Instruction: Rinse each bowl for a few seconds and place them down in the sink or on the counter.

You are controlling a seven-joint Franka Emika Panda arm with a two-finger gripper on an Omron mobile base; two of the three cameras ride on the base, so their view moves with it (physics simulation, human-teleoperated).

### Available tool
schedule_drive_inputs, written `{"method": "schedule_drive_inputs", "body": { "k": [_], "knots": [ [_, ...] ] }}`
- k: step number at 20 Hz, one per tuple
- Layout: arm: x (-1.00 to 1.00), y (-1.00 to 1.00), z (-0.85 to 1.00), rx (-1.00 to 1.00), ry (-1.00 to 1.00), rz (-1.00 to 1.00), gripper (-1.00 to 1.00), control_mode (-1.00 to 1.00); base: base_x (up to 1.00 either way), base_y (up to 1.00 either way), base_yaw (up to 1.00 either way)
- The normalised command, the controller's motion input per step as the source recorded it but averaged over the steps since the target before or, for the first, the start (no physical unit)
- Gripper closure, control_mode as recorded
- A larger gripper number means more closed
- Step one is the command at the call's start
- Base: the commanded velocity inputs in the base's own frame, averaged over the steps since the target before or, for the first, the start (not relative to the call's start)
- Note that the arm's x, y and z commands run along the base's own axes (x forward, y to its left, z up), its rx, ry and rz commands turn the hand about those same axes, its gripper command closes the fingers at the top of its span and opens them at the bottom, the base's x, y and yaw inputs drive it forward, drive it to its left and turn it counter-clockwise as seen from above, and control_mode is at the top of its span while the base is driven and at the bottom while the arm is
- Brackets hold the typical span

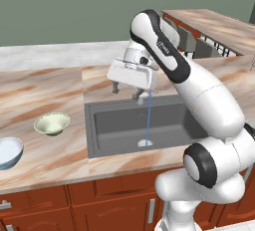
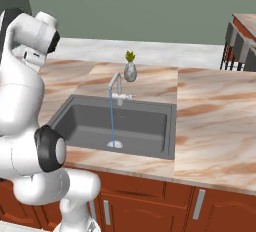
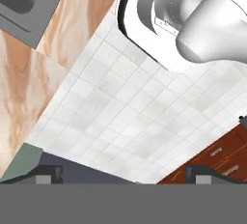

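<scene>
Marble bench (image 1: 45, 95) carries both bowls left of the sink (image 1: 99, 125): cream-green bowl (image 1: 52, 124) nearer it, blue-white bowl (image 1: 9, 152) at the edge. Faucet (image 2: 116, 82) runs water. Hand (image 1: 125, 91) wide, empty, above the sink's rear rim.

Plain grey-green wall (image 2: 150, 6) behind everything. Pale white tiled floor (image 2: 165, 51) runs along wall foot. Small grey vase with plant (image 2: 130, 68) stands on the counter behind the faucet. Second marble-topped table (image 1: 219, 26) off right of vase, dark chairs (image 1: 191, 41) tucked against it. White tiled floor (image 3: 125, 117) below red-brown cabinets (image 2: 150, 201).
</scene>
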Motion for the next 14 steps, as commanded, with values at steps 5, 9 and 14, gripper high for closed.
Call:
{"method": "schedule_drive_inputs", "body": {
  "k": [5, 9, 14],
  "knots": [
    [-0.01, 0.61, 0.0, -0.19, -0.15, 0.0, -1.0, -1.0, 0.0, 0.0, 0.0],
    [0.0, 0.48, -0.01, -0.15, -0.13, 0.02, -1.0, -1.0, 0.0, 0.0, 0.0],
    [0.0, 0.42, -0.02, -0.11, -0.1, 0.04, -1.0, -1.0, 0.0, 0.0, 0.0]
  ]
}}
